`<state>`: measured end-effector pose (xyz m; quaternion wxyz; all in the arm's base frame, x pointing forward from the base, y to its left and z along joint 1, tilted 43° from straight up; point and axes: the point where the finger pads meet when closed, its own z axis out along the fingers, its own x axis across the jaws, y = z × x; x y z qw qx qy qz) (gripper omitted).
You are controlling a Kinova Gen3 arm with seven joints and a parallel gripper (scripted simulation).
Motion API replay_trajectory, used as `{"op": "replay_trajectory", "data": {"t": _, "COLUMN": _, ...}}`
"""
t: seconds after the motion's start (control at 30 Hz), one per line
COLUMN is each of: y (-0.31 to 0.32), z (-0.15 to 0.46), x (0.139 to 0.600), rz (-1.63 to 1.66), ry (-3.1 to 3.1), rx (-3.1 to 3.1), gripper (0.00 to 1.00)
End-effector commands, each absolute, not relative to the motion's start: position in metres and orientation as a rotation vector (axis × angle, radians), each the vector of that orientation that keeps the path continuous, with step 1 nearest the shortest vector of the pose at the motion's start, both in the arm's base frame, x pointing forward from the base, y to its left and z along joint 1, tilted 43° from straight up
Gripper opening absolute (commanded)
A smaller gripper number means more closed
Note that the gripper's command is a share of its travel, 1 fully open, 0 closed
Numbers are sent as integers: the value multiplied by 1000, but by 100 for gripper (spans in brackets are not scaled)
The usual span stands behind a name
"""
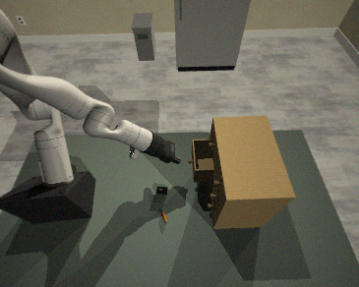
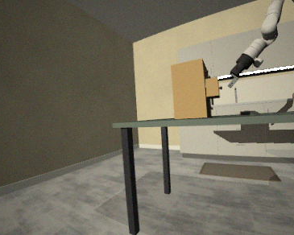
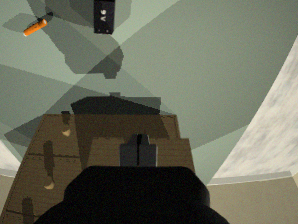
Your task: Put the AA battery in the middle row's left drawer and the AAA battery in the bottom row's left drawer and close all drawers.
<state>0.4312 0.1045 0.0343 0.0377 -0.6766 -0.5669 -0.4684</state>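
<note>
The small wooden chest [image 1: 249, 157] [image 2: 188, 90] [image 3: 70, 167] stands upright. Its left middle-row drawer [image 1: 194, 158] [image 2: 212, 88] [image 3: 175, 151] is pulled partly out and sits about level. Part of its inside shows in the top view, with a lighter patch; I cannot make out a battery there. The other drawers look pushed in. My gripper [image 1: 179, 161] [image 2: 230, 85] [image 3: 139, 144] is shut and empty, pointing down at a slant, a short way in front of that drawer's front and not touching it. I cannot make out the AA or the AAA battery in any view.
A black 9V block [image 1: 161, 190] [image 3: 104, 17] lies on the table in front of the chest. An orange stick-like thing [image 1: 164, 216] [image 3: 35, 27] with a dark end lies near it. Small knobs stick out from the chest's front.
</note>
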Motion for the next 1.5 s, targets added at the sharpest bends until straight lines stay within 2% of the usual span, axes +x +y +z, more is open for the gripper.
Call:
{"op": "replay_trajectory", "data": {"t": 0.0, "y": 105, "z": 34, "x": 435, "rz": -1440, "ry": -1742, "rx": -2076, "gripper": 0}}
{"op": "replay_trajectory", "data": {"t": 1.47, "y": 115, "z": 31, "x": 497, "rz": -1440, "ry": -1742, "rx": -2076, "gripper": 0}}
